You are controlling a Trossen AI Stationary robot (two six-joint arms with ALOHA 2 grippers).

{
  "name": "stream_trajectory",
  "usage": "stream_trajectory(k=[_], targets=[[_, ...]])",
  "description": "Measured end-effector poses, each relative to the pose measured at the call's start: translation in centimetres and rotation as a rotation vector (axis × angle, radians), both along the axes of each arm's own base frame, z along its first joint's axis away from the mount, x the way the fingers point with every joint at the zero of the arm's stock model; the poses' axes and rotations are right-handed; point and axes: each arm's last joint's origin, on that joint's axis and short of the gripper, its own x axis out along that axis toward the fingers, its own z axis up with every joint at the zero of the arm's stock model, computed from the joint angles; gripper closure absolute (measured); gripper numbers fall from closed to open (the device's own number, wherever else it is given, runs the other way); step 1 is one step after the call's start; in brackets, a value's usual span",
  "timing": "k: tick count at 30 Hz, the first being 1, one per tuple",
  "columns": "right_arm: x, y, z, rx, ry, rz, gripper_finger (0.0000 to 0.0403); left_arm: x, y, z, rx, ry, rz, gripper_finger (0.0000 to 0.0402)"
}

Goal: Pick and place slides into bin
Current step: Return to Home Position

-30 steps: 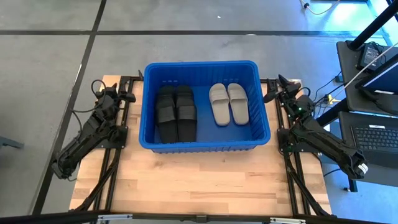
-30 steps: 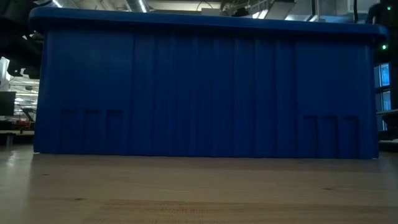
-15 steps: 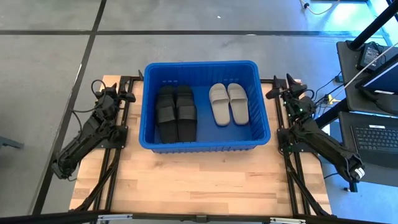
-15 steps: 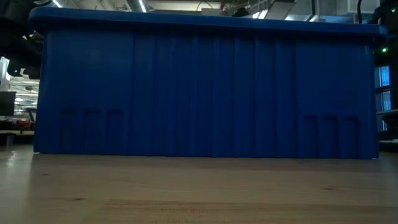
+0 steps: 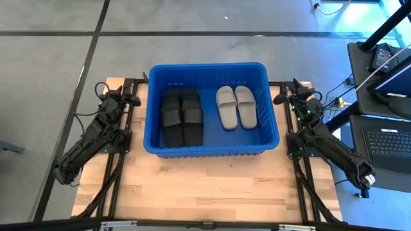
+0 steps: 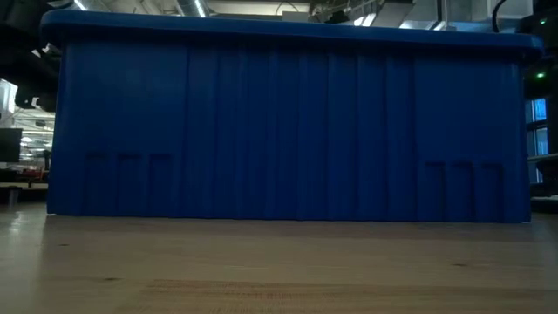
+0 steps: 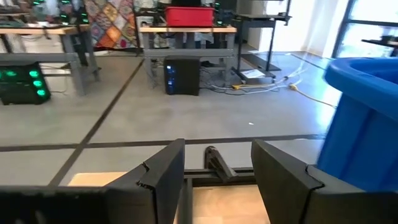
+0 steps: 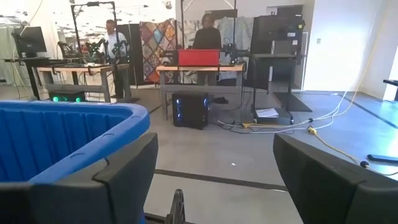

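slides (image 5: 182, 115) are sitting inside the blue bin (image 5: 205, 66) on the worktop (image 5: 205, 186), black ones on its left side, grey pair (image 5: 236, 106) on the right. left claw (image 7: 217, 149) is just outside the bin's left wall, released and empty. right claw (image 8: 214, 143) is by the right wall, also spread wide.

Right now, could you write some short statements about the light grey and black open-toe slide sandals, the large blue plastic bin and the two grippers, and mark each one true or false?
1. The two light grey slide sandals lie side by side inside the large rectangular blue plastic bin. True.
2. A black sandal lies on the wooden table in front of the bin. False: the black slide sandals lie in the bin.
3. The left gripper holds a sandal. False: it is open and empty, outside the bin's left wall.
4. The right gripper is open, outside the bin's right wall. True.
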Motion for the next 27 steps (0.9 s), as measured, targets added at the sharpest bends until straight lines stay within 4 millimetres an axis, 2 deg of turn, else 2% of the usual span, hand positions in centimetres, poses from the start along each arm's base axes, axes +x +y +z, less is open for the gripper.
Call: stream_trajectory(k=[10, 17, 27], targets=[[-0.8, 1.1, -0.2, 0.012, -0.013, 0.001, 0.0083, 0.2, 0.0, 0.0, -0.010, -0.009, -0.070, 0.0221], [-1.7, 1.9, -0.5, 0.032, -0.042, -0.084, 0.0083, 0.2, 0.0, 0.0, -0.009, -0.009, -0.070, 0.0221], [-1.6, 2.0, -1.4, 0.108, -0.009, -0.055, 0.0083, 0.2, 0.0, 0.0, -0.009, -0.004, -0.064, 0.0221]])
